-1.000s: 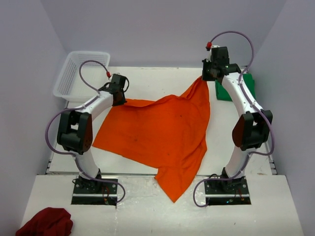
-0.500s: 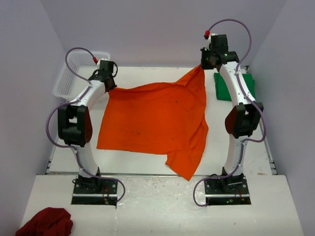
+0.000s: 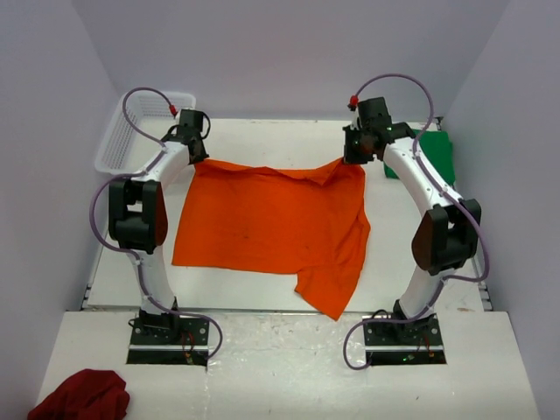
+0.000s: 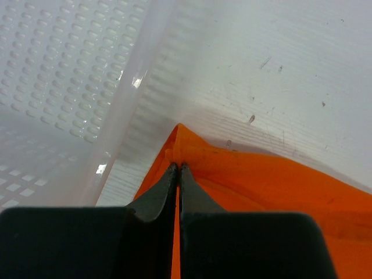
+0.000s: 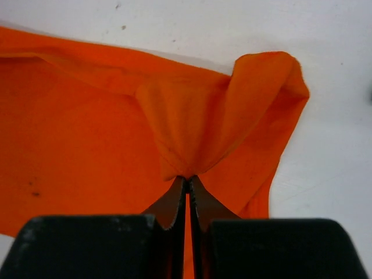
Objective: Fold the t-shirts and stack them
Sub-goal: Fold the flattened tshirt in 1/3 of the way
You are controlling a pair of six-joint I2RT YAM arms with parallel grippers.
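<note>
Folding is not yet begun: left gripper (image 4: 178, 167) and right gripper (image 5: 187, 179), both closed tight, pinch far corners of the spread orange shirt (image 3: 262, 223); the green shirt (image 3: 435, 156) lies apart, unstacked.

One camera sits high behind the arm bases, looking down over the whole counter (image 3: 262, 140). Each wrist camera peers close along its own tool: the left tool (image 4: 178, 166), basket (image 4: 70, 58) to its left, and the right tool (image 5: 187, 179). All three share the orange shirt (image 3: 271, 219) at the tool tips.
</note>
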